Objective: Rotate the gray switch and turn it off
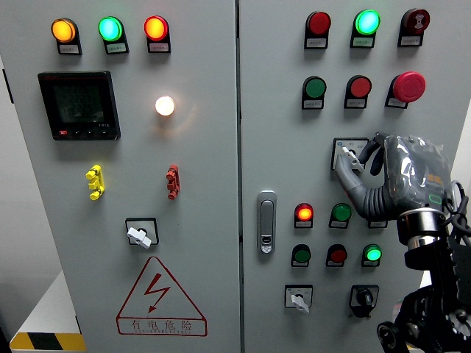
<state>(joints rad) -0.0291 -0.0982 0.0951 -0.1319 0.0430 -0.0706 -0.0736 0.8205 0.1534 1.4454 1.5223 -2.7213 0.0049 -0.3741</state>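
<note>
Head view looks square onto a pale grey metal control cabinet (199,220) with two doors; the robot's right hand (375,173), sheathed in a shiny grey glove, comes up from the lower right on a black arm and reaches to the right-hand door; its fingers (352,175) are curled in against the small gray rotary switch on its white square plate (343,152), which sits mid-door just below a green round push button (315,88) and a red one (360,87); the fingers seem to pinch the knob, and most of it shows between them, but whether the grip is firm cannot be told; the hand stands side-on to the plate, a pose that would let the wrist roll and carry the knob round; I judge the turn is either about to start or under way, since the knob's pointer cannot be read; the left hand is out of sight.

Two similar gray switches lie apart from it: one low on the left door (140,234), one at the bottom of the right door (298,298); a red mushroom stop button (407,87) stands near the hand's upper side, worth avoiding; several lamps glow, among them a white one (165,105); a chrome door latch (266,222) sits by the seam; a yellow-black striped edge (44,341) shows at the lower left against a white wall.
</note>
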